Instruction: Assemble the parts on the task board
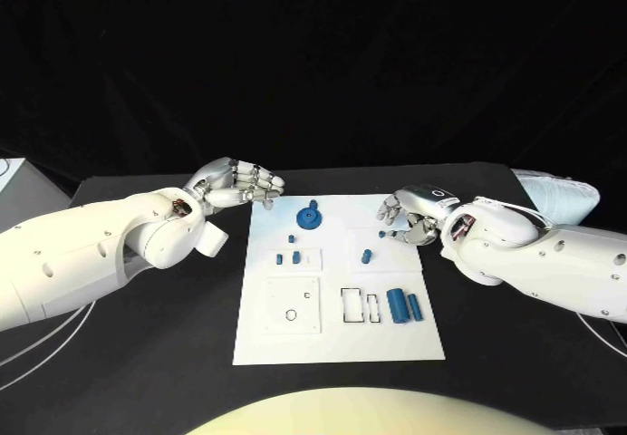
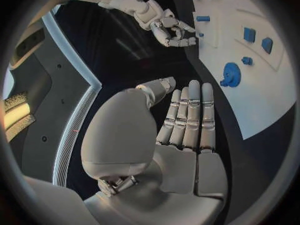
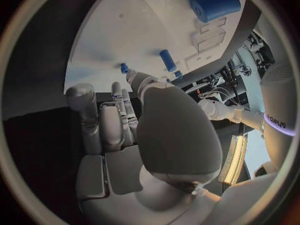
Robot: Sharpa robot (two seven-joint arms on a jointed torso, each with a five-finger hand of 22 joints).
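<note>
Hovering at the white task board [image 1: 340,344] far corners, both your left hand [image 1: 242,186] and right hand [image 1: 408,217] have empty curled fingers; next, grasp the small blue peg by the right thumb.

Head camera steeply above the task board [image 1: 337,281]; wrist cameras close behind each robot hand.
</note>
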